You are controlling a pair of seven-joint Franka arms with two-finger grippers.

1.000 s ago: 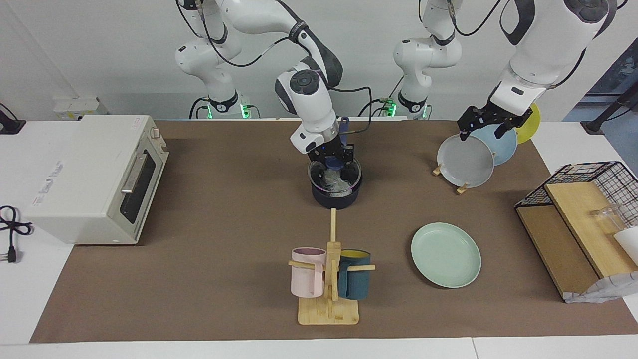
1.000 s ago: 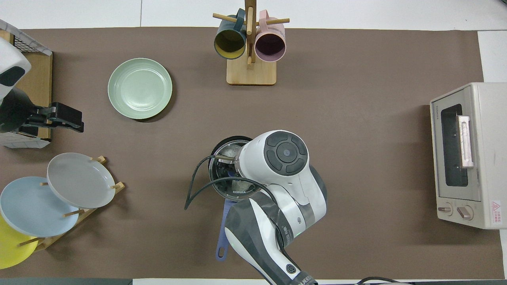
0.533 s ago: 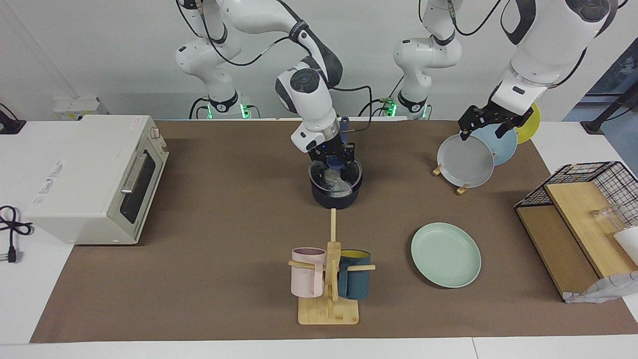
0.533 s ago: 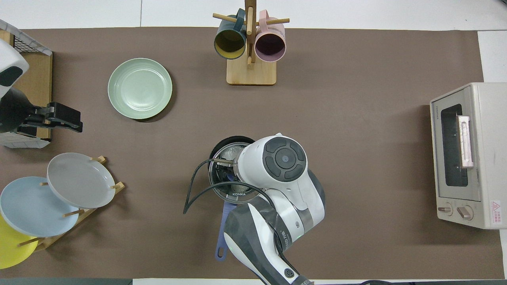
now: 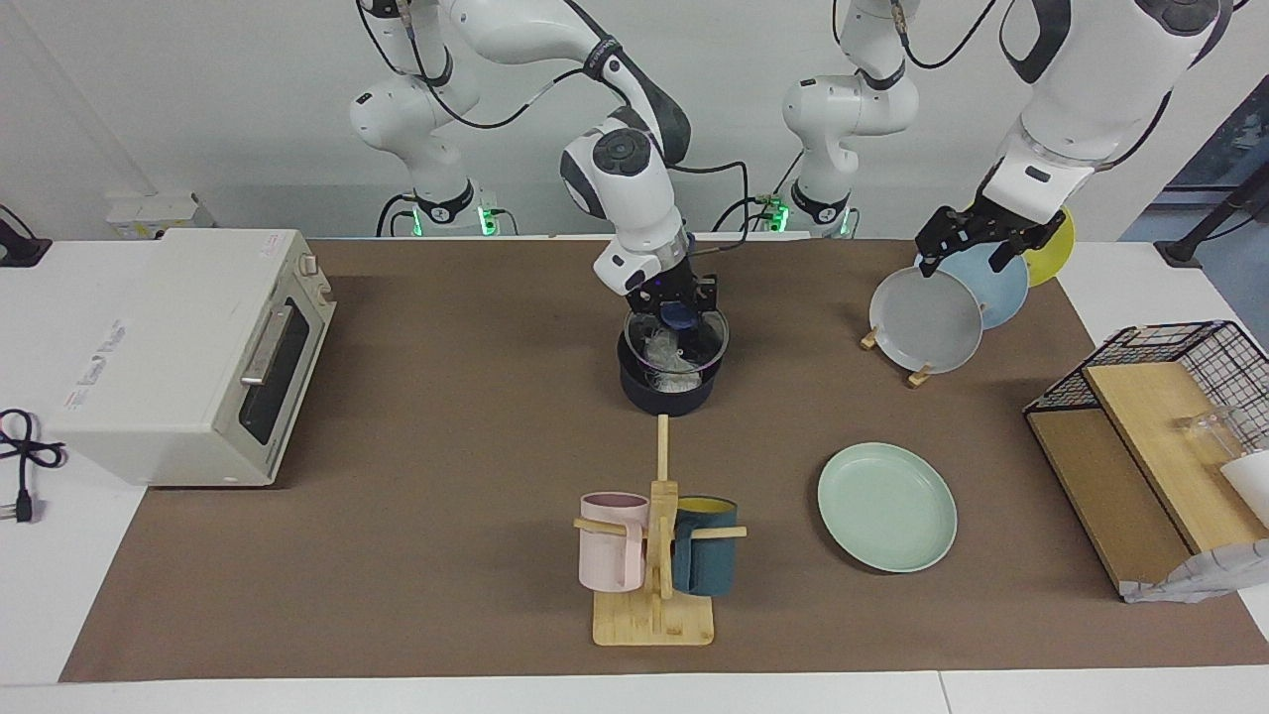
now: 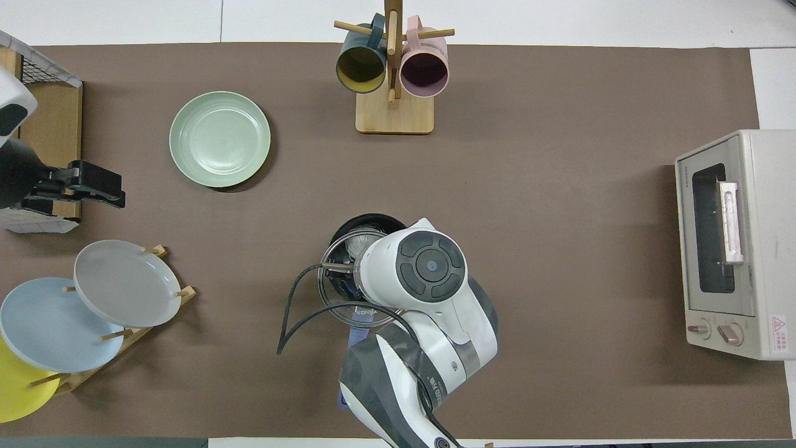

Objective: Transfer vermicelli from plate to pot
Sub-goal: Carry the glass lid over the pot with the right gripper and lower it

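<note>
The dark navy pot point(image 5: 662, 393) stands mid-table, its blue handle point(image 6: 352, 339) pointing toward the robots. White vermicelli point(image 5: 666, 359) lies inside it, seen through a round glass lid point(image 5: 694, 349). My right gripper point(image 5: 678, 313) is shut on the lid's blue knob and holds the lid tilted just above the pot's rim point(image 6: 368, 219). The mint-green plate point(image 5: 886, 507) lies bare, farther from the robots and toward the left arm's end. My left gripper point(image 5: 959, 266) hangs open beside the plate rack, holding nothing.
A rack holds grey point(image 5: 924, 320), light blue and yellow plates. A wooden mug tree point(image 5: 654, 555) carries a pink and a dark blue mug. A toaster oven point(image 5: 188, 352) sits at the right arm's end. A wire basket with wooden boards point(image 5: 1150, 436) sits at the left arm's end.
My right gripper has drawn the glass lid slightly toward the robots. The left gripper has barely moved.
</note>
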